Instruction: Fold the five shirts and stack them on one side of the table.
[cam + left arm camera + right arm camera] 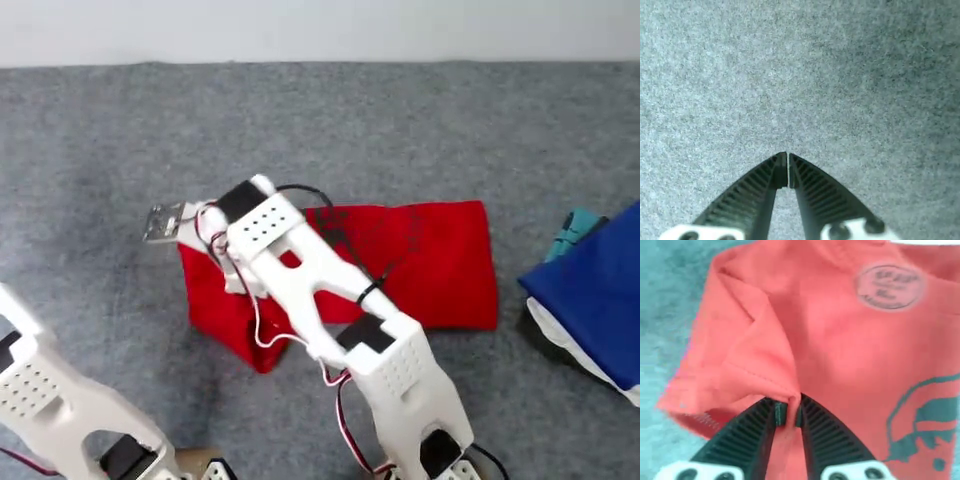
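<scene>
Left gripper (788, 170) clenched on nothing, over bare grey mat (790, 75), arm at near left corner. Right gripper (788, 412) further in, pinching fold at left end of red shirt (840, 355) - shirt lies mid-table. Blue shirt (600, 285) tops pile (560, 335) at right edge, well apart.
</scene>
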### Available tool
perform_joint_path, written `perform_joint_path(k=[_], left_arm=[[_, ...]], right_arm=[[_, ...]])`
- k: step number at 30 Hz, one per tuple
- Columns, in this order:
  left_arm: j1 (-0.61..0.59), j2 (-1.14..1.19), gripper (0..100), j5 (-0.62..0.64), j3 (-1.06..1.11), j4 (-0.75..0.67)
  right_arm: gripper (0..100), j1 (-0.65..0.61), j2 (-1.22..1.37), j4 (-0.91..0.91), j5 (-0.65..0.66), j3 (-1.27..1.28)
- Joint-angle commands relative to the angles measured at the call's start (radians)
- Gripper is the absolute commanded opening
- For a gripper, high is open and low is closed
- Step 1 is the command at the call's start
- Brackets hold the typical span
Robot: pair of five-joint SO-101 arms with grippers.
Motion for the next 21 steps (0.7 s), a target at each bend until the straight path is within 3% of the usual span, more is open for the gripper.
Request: perform_joint_path(k=[1,7,14,21], left_arm=[[0.014,-0.014,2,-0.008,-0.012,-0.014],[0.035,-0.014,2,-0.008,-0.012,-0.014],[0.069,-0.021,2,-0.008,-0.012,-0.008],[0.072,-0.021,2,-0.006,-0.010,0.000]], right_arm=[[1.8,0.031,-0.018,-0.058,0.015,-0.048],[3.2,0.048,-0.015,-0.119,0.026,-0.048],[23.6,0.105,0.054,-0.189,-0.046,-0.049],[24.9,0.171,0.079,-0.225,-0.104,-0.049]])
